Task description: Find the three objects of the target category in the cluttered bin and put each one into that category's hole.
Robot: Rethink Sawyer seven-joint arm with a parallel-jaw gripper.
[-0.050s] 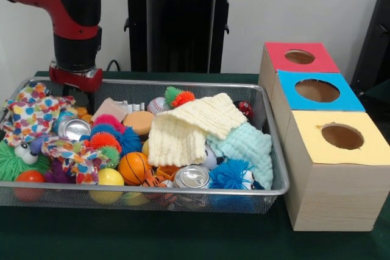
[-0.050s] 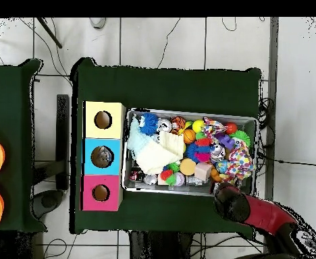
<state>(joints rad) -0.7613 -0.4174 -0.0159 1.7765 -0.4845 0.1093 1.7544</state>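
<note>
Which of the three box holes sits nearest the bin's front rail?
The hole in the yellow-topped box. It is the frontmost of the row, beside the bin's front corner; the blue-topped box is behind it and the red-topped box is farthest back.

One camera sits close and low, looking across the silver wire-mesh bin (image 1: 268,144). The other looks straight down from high up. Both see the bin (image 2: 255,123) and three wooden boxes with coloured tops (image 1: 317,126) (image 2: 102,156).
</note>
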